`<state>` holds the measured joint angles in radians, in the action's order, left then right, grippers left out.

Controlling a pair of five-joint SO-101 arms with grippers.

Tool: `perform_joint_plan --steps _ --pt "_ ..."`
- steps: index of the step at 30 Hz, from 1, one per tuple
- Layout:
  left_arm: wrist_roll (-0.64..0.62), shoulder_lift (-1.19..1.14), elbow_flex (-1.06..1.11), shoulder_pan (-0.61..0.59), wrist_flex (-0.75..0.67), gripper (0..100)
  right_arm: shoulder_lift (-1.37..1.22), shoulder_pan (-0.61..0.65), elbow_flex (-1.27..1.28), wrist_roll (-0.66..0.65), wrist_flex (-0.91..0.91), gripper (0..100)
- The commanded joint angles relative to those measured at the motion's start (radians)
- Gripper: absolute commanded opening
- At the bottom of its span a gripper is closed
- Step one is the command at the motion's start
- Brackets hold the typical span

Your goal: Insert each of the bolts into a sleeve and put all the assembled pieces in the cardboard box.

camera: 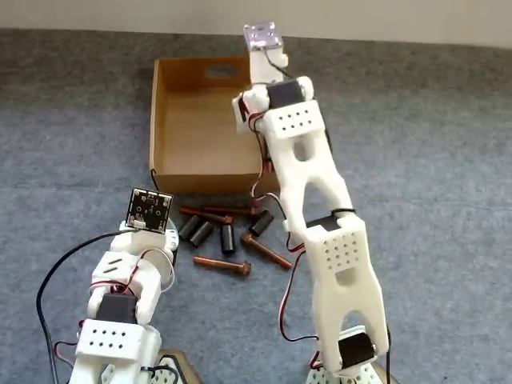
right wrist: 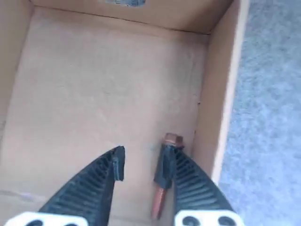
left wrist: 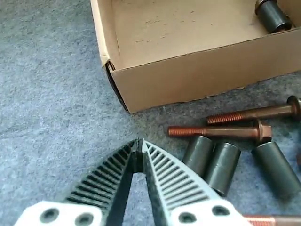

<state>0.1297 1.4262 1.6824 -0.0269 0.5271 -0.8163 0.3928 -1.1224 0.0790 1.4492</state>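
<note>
a: where is your right claw?
b: my right claw (right wrist: 145,160) hangs inside the cardboard box (camera: 172,128), close to one side wall. it's partly open and nothing is pinched in it.
a: and the finished piece?
b: there's one assembled piece (right wrist: 165,165), a bolt pushed through a sleeve, lying on the box floor. it lies below my fingers (right wrist: 195,186) and, as far as i can tell, touches neither. the bolt's head points toward the far wall of the box.
a: what about your left claw?
b: my left claw (left wrist: 138,145) is closed, tips pressed together and holding nothing. it sits low over the grey carpet (left wrist: 51,94), just outside a corner of the box.
a: what's loose on the floor?
b: several bolts (left wrist: 216,131) and sleeves (left wrist: 222,165) lie on the carpet in front of the box, between my two arms. two bolts lie side by side nearest the box wall. three sleeves lie in a row just beside them, and two of those touch. another bolt lies nearer my left arm, apart from the rest.
</note>
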Motion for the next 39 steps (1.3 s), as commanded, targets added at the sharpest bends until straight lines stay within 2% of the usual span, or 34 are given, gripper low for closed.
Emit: perform_joint_plan --steps 1,12,26,31,39 --pt "0.006 0.013 0.002 0.016 -0.020 1 0.015 -0.013 -0.148 0.006 0.090 1.0" --pt "0.006 0.013 0.002 0.016 -0.020 1 0.019 -0.024 -0.493 0.006 0.314 2.6" --pt "0.006 0.013 0.002 0.016 -0.020 1 0.090 -0.044 -0.495 0.012 0.318 2.6" --pt "0.006 0.013 0.002 0.016 -0.020 1 0.355 -0.030 -0.243 0.035 0.318 2.6" --pt "0.006 0.013 0.002 0.016 -0.020 1 0.874 0.061 0.630 0.074 0.254 2.6"
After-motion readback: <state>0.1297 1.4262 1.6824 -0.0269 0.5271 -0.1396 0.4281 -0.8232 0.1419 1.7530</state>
